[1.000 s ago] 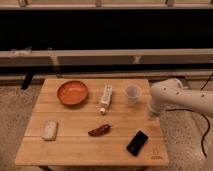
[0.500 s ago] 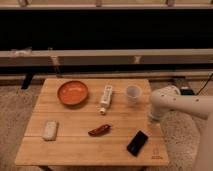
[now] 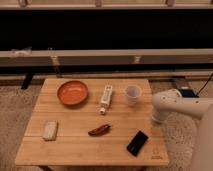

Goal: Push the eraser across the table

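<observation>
The gripper (image 3: pixel 158 118) is closed, likely to serve as a blunt pusher, and hangs at the table's (image 3: pixel 75 150) right edge, right of centre in the frame, above and to the right of the black eraser (image 3: pixel 137 143) but apart from it. The eraser lies slantwise at lower right, with bare wood to its left beyond the red pepper (image 3: pixel 99 130). The gripper's tip is hard to tell from the white arm (image 3: pixel 185 105), which the right border cuts off

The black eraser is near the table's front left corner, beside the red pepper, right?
No: the eraser is near the table's front right corner, beside the red pepper, as the camera view shows. The gripper hangs at the table's right edge.
</observation>
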{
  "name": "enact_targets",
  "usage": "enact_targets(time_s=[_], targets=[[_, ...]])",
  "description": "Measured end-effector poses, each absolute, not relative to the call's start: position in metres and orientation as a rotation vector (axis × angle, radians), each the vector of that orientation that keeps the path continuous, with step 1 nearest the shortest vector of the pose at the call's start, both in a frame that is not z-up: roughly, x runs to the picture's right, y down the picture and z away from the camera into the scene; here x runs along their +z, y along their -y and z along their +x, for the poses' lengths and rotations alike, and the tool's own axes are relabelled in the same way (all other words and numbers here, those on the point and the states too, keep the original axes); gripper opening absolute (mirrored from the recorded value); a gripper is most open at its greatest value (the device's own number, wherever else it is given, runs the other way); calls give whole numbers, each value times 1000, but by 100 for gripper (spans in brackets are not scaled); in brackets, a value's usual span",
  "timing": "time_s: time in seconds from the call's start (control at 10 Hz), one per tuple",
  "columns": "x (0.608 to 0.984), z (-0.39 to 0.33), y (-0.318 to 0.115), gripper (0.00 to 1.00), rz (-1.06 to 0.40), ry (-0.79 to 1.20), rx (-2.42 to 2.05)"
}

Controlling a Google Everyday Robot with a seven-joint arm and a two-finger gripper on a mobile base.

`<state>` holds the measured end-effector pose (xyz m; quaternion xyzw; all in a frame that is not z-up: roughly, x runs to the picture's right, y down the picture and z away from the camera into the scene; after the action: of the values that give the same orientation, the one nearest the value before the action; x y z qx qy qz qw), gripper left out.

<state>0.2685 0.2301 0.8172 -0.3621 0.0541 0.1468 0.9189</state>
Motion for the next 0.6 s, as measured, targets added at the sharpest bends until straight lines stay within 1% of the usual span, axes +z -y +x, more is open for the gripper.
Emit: enact_targets(time_s=[0.6], targets=[[818, 251, -244, 0, -792, -96, 251]])
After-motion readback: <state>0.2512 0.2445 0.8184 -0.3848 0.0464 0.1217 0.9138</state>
